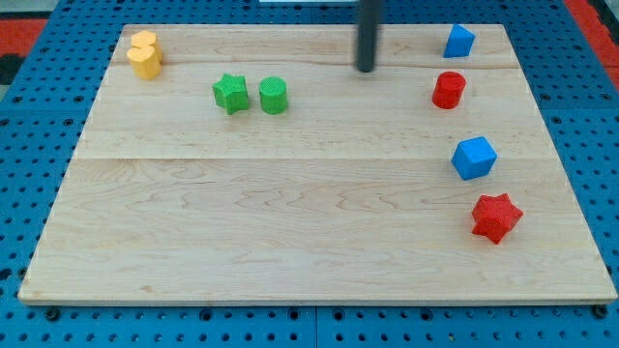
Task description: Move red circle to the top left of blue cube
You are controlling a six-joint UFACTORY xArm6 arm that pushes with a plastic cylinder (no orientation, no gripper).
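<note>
While my tip (pixel 365 69) rests left of the red circle (pixel 449 90), no fingers show.

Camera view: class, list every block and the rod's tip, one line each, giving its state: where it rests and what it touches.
my tip: top centre, touching no block
red circle: right side, alone
blue cube: below the red circle, apart
blue block: top right
red star: lower right
green star: beside green cylinder
yellow block: top left
</note>
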